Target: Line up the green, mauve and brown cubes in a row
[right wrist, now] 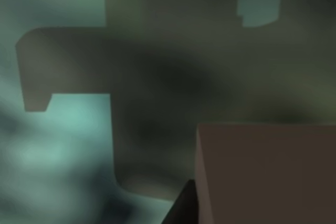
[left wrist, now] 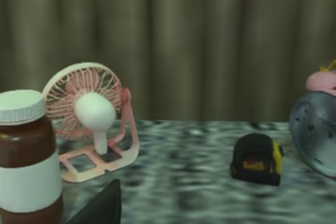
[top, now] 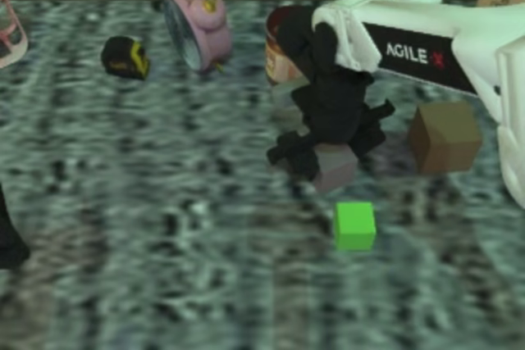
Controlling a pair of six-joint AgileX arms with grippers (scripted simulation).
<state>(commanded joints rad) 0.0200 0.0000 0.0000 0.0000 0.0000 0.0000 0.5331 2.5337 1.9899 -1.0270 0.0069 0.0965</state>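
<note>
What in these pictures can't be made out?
- Right end effector, top view: its own black body hides the fingers at the mauve cube, so the grip is unclear.
- Right wrist view: blurred, only the cube's corner shows.
- Left arm, top view: cut off by the left edge.
- Jar, top view: mostly behind the right arm.

White letters reading "AGILE", followed by a red mark, stand on a black panel along the right arm [top: 418, 55] in the top view. In the left wrist view the black tape measure [left wrist: 256, 159] bears small yellow-orange print that cannot be read.
</note>
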